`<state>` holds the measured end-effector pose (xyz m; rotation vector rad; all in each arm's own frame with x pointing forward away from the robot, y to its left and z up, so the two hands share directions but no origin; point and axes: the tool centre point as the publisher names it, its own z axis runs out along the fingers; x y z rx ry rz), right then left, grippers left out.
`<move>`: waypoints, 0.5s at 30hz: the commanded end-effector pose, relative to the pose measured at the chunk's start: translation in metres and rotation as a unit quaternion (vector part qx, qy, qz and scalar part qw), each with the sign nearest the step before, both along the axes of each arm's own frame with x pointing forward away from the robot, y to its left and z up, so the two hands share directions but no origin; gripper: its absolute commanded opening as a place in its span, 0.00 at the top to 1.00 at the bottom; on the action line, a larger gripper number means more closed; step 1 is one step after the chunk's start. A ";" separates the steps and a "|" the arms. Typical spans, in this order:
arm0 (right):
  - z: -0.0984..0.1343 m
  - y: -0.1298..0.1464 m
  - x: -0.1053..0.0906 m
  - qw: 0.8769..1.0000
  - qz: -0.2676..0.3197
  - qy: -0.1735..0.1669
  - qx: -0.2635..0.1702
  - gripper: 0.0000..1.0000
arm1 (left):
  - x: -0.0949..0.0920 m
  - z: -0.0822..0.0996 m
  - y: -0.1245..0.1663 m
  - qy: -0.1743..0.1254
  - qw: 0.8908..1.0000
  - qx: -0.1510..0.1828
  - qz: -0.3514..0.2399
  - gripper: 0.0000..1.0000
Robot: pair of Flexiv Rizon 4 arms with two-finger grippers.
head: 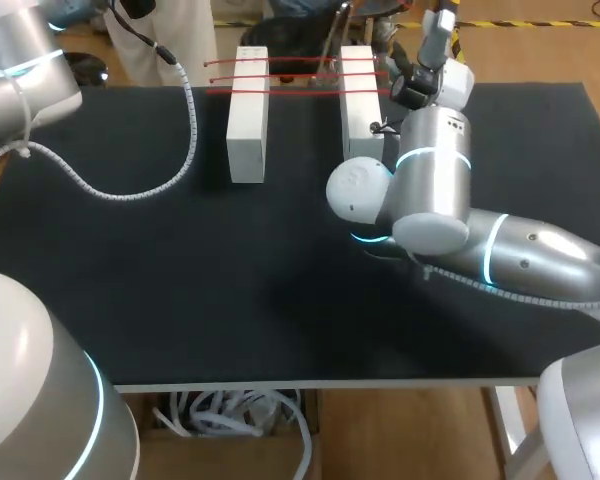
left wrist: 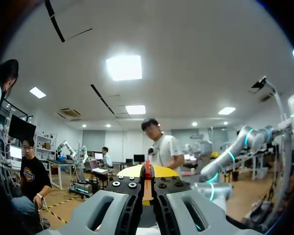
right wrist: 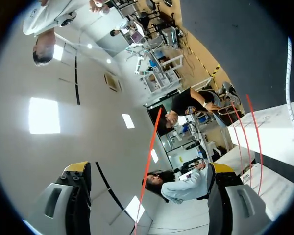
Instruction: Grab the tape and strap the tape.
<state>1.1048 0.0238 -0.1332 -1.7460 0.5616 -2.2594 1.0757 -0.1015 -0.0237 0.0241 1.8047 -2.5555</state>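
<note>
Counter (head: 180, 290) black. Right arm (head: 520, 255) comes in over its right edge and bends up toward the far edge. Coiled cable (head: 130, 193) trails across the left part. Two white blocks stand near the far edge, left block (head: 247, 115) and right block (head: 358, 100), with three red tape runs strung across their tops.

Right wrist view: right claw (right wrist: 149, 167) is wide open. One free run of tape (right wrist: 153, 147) passes between its fingers and touches neither. More runs lie on the white block just beside it.

Left wrist view: left claw (left wrist: 147, 171) points up, off the counter, tips closed together on a thin red sliver, probably the tape's end.

Handling guess: the tape is light, thin and soft, limp unless pulled taut, maybe stretchy. Take the free run crosswise, well into the finger pads. It is narrow and could slip out. A hard pull may drag or tip the blocks.
</note>
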 end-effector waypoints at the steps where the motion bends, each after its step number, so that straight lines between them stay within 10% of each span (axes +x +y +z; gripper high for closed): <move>1: -0.001 -0.014 -0.008 1.000 0.009 0.016 -0.005 0.00 | -0.001 0.000 0.000 0.000 1.000 0.000 0.001 1.00; 15: 0.000 -0.032 -0.005 0.999 -0.015 0.015 -0.027 0.00 | -0.001 0.000 0.000 0.000 1.000 0.000 0.001 1.00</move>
